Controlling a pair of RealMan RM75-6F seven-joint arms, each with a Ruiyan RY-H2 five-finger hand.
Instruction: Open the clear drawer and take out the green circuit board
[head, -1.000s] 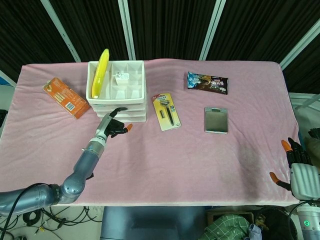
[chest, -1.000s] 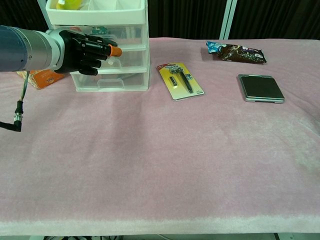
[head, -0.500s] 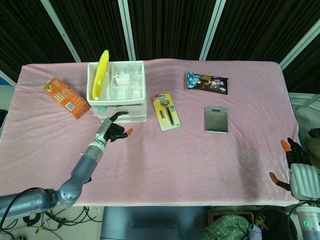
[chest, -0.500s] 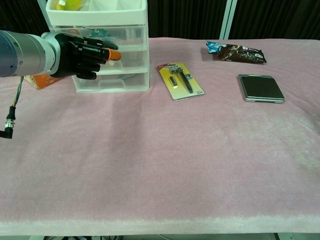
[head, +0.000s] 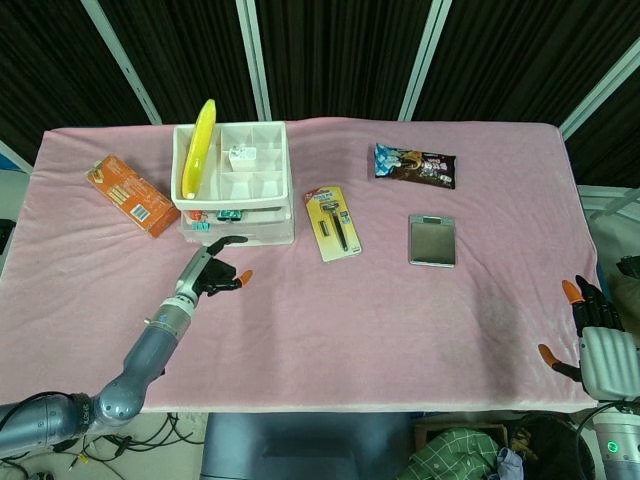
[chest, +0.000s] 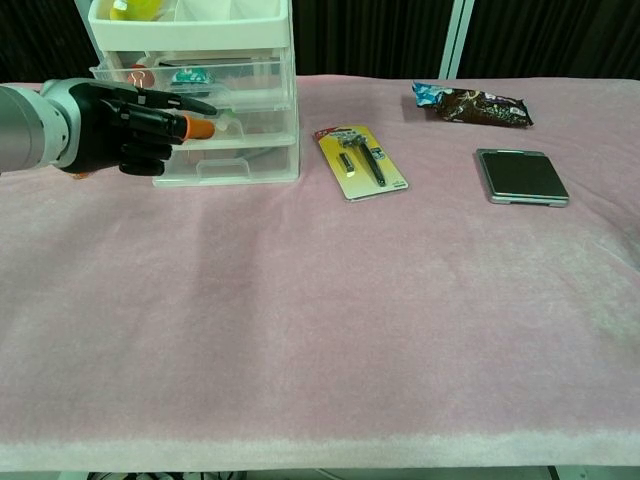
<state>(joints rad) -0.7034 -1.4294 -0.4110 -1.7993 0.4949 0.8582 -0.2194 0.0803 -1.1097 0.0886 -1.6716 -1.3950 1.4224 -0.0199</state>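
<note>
The left hand (chest: 120, 125), black with orange fingertips, hovers just in front of the clear plastic drawer unit (chest: 225, 120), fingers loosely curled and holding nothing. The top drawer (head: 235, 214) sits partly pulled out, a green circuit board (chest: 187, 74) showing inside it. Opening looks largely done; lifting the board out remains. The right hand (head: 588, 325) rests spread and idle at the table (head: 400, 320) edge.

Robot test lab / demo booth.
Pink cloth-covered table (head: 420, 320) w/ misc props, black curtain backdrop (head: 340, 55) on metal frame poles, loose cables (head: 60, 440) at floor.
</note>
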